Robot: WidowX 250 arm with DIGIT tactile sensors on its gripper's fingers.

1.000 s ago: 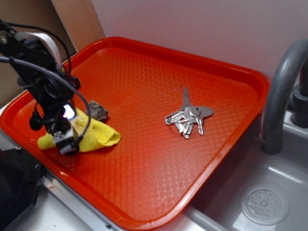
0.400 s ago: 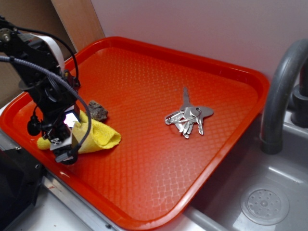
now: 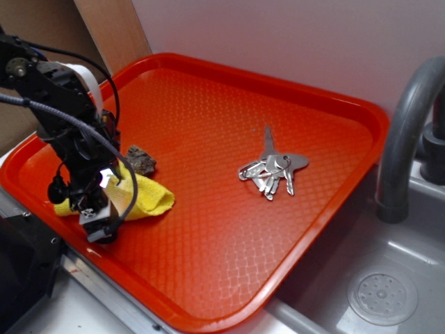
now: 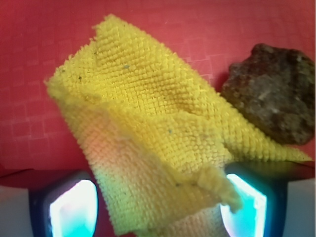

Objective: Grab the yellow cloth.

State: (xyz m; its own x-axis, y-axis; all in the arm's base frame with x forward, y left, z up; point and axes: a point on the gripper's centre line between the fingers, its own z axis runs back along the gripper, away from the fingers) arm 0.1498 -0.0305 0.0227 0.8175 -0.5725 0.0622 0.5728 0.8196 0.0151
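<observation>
Yellow cloth lies crumpled at the near left corner of the red tray, and your gripper is down on it. From the wrist view the jaws stand spread, a fold of fabric rising between the two lit pads. Your grip could fail if you close on that loose fold alone; it may slide out as you lift. Watch the rock too: it sits just beside the cloth's edge and could be nudged or dragged along.
</observation>
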